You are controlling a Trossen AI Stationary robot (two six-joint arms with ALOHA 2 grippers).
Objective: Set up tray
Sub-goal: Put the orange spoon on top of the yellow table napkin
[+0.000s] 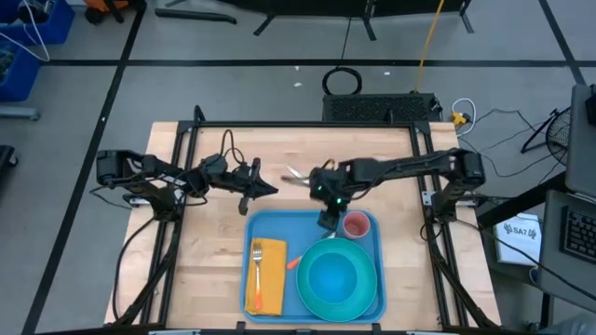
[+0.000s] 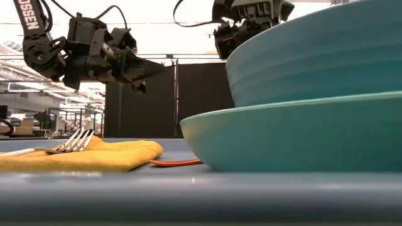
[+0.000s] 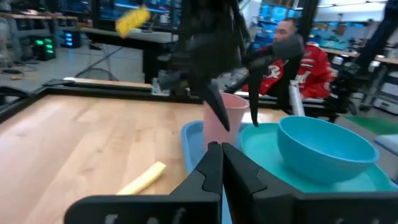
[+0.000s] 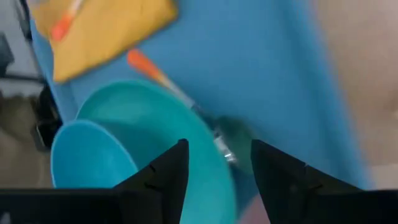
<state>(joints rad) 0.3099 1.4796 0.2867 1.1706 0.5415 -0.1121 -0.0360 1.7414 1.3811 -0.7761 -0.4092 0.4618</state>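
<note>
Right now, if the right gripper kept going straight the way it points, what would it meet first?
Most likely the round turquoise plate on the large blue plastic tray: the open right gripper points down over the plate's edge, beside the orange-handled utensil. Depth is unclear, so the pink cup nearby could be brushed.

Tray: large, flat, blue plastic rectangle, rounded corners, raised rim. Lies flat on the wooden tabletop, at the near-centre edge, long sides running left-right. It is loaded: yellow napkin with fork at its left, turquoise plate and bowl at its right, pink cup in its far right corner.
</note>
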